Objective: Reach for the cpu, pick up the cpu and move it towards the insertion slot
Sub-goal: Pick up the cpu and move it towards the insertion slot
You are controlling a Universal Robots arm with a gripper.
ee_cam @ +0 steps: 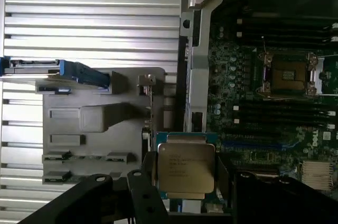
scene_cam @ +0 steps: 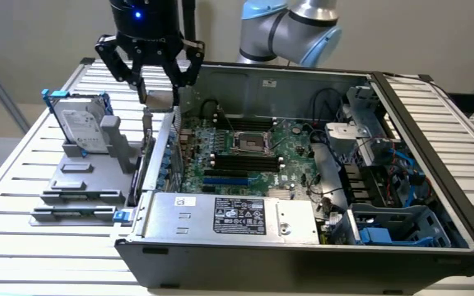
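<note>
I judge the cpu (ee_cam: 186, 167) light, rigid and fragile, with a slick metal lid; it is best held by its side edges, never its underside. My tool (scene_cam: 158, 86) has its fingers spread fairly wide and closed on the chip's edges, carrying it in the air. The insertion slot (scene_cam: 251, 143) lies below and well apart, inside the open computer case (scene_cam: 434, 185).

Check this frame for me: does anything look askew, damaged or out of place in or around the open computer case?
Nothing stands out. The cpu sits squarely held in the pincer, lifted beside the case wall. The insertion slot on the board looks empty and undamaged. The hard drive stands upright in the grey holder.
</note>
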